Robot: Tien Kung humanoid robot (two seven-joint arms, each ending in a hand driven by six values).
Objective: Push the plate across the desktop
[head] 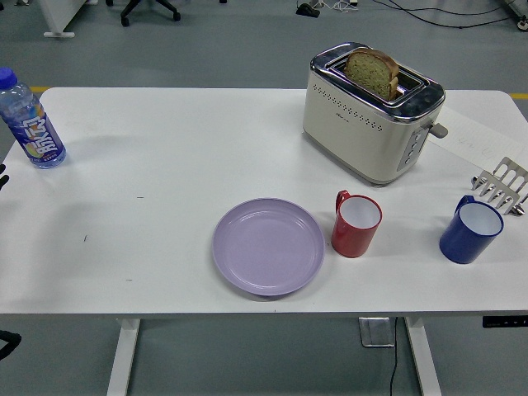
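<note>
Black hand [2,176] tip, frame edge

left hand [2,176]: sliver at left edge | right arm: unseen

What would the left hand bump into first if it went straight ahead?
Only a sliver of left hand shows, so its aim is unclear. Straight across, probably bare table until the toaster.

Lab: grey floor, office chair [151,8]
</note>
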